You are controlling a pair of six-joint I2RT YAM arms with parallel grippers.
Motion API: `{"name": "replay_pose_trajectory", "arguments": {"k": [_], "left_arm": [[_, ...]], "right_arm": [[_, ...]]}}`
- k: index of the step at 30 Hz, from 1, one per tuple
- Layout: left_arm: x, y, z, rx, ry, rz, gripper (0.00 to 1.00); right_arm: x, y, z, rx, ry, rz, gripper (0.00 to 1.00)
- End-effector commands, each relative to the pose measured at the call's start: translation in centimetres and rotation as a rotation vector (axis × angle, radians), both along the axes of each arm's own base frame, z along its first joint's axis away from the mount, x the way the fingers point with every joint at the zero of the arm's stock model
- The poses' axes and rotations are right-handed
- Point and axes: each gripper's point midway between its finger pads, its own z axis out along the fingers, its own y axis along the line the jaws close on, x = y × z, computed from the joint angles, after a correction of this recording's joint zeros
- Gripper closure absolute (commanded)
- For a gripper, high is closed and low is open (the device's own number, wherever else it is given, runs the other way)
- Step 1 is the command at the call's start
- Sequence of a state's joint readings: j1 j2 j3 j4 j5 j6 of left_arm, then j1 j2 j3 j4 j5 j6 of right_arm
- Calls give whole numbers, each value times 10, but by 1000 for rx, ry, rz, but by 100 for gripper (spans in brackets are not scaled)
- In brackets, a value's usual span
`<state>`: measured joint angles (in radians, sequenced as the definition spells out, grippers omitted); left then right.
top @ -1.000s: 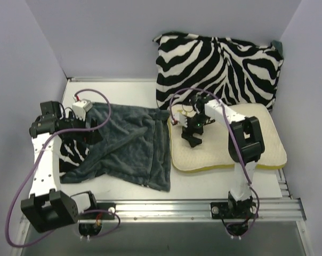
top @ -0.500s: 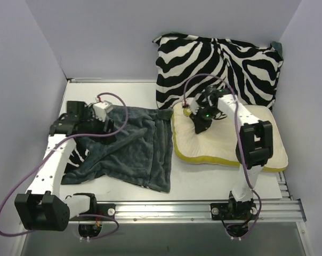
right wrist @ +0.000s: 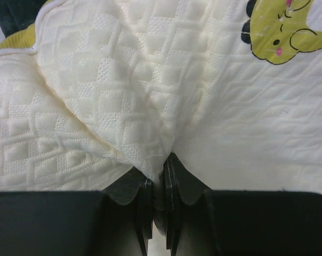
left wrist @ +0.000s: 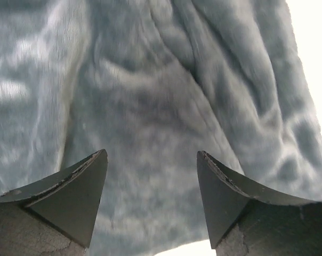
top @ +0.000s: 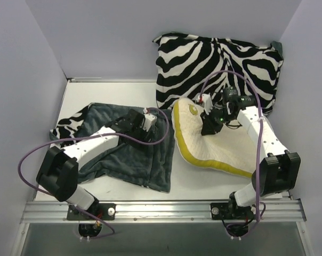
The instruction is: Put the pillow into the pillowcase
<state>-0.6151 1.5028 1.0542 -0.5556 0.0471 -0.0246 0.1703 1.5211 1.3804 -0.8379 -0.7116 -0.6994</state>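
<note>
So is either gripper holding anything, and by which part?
The right gripper pinches a raised fold of the pillow on its quilted top. The left gripper is open over the pillowcase, holding nothing.

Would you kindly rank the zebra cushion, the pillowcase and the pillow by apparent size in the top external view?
zebra cushion, largest
pillowcase, a close second, crumpled
pillow, smallest, one side tilted up

The flat cream-yellow cloth pillow [right wrist: 123,106] is quilted in dimpled diamonds, matt and soft. The dark grey-teal plush pillowcase [left wrist: 161,106] is covered in a velvety nap with a faint sheen. The dark fingers [left wrist: 70,192] of the left pincer [left wrist: 151,153] are formed of matt plastic, scuffed along the edges. The white counter [top: 113,90] is finished smooth and matt.
</note>
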Motion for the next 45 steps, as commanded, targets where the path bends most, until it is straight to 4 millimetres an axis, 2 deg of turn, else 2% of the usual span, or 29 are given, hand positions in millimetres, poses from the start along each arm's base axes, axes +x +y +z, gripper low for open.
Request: {"name": "replay_pose_trajectory", "arguments": {"k": [1,3,7,12,25,29,30,32,33,34,35,36,38,39,41,43,45], "left_arm": [[36,-22,15,29,-141,52,24],[34,-34,6,41,-122,40,24],[40,-45,-5,60,-115,52,28],[45,-50,-25,108,-97,55,32],[38,-69,-43,42,-15,42,32],[41,-65,-53,74,-15,66,31],[42,-63,-55,84,-15,66,34],[46,-57,-53,98,-20,75,41],[50,-54,-47,90,-24,76,52],[48,-51,-43,91,-20,70,56],[50,-50,-36,85,-28,57,59],[48,-54,-21,41,-35,32,62],[46,-52,-7,14,-42,-2,64],[44,-52,8,-15,-65,-15,66],[38,-54,19,-54,-60,-52,66],[33,-50,26,-77,-45,-55,66],[31,-45,23,-81,-20,-42,68]], "right_arm": [[-16,-1,1,42,82,-74,100],[-15,-3,-2,40,87,-88,100],[-16,-12,-10,28,108,-132,100],[-17,-25,-12,38,123,-180,100],[-23,-36,-24,40,154,-203,100],[-24,-37,-25,39,158,-206,100],[-24,-37,-24,39,156,-203,100],[-23,-37,-23,39,147,-203,100],[-23,-37,-23,41,146,-202,100],[-23,-36,-21,44,144,-202,100],[-22,-36,-21,46,143,-201,100],[-22,-35,-20,50,144,-200,100],[-22,-34,-20,54,147,-198,100],[-21,-34,-18,58,144,-198,100],[-20,-33,-17,61,141,-197,100],[-20,-32,-16,63,141,-193,100],[-19,-31,-15,65,139,-192,100]]}}
